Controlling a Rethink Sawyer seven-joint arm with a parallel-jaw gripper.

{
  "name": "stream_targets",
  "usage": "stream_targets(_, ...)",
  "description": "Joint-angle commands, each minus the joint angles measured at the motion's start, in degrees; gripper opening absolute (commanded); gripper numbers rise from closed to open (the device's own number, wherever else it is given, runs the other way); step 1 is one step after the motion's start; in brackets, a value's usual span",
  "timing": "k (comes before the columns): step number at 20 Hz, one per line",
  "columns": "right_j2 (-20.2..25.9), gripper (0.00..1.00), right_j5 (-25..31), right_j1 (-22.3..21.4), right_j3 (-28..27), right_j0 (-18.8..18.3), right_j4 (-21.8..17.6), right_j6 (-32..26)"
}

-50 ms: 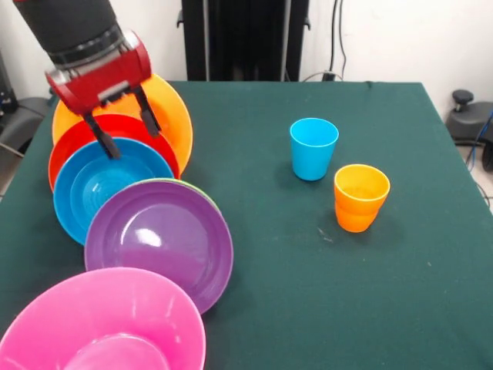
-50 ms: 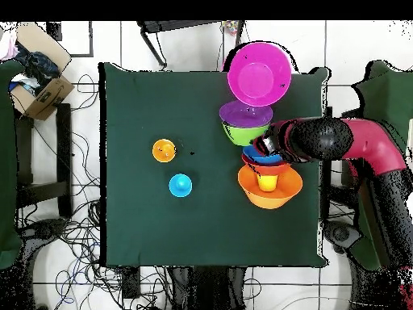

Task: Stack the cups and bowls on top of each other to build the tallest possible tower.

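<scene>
The robot's black two-fingered claw hung with its fingers spread apart and nothing between them, tips over the rim where the glossy blue plastic bowl overlapped the red-orange plastic bowl. Those sat in a leaning row with the big orange bowl, the purple bowl and the pink bowl, while the small blue tumbler and the nested orange tumblers stood well apart on the green tablecloth. A careless pinch on a slick, tilted rim could probably have slid the bowl out or toppled the row.
</scene>
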Motion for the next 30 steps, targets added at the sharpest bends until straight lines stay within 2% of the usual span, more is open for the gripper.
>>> stream_targets(1, -3.47, 1.00, -1.78, 3.72, -6.83, 4.18, -5.47, -18.48)
stream_targets(10, -3.80, 1.00, 0.34, 3.20, -6.62, 4.52, -5.07, -19.58)
stream_targets(14, -3.51, 1.00, 1.49, 0.75, -3.87, 3.75, -3.83, -17.68)
stream_targets(20, -2.77, 1.00, 3.31, -5.24, 3.07, 0.47, -1.96, -15.65)
stream_targets(27, -1.66, 1.00, 3.00, -11.24, 12.27, -3.79, 0.11, -12.64)
stream_targets(30, -1.85, 1.00, 1.68, -13.98, 16.54, -4.93, -0.24, -10.48)
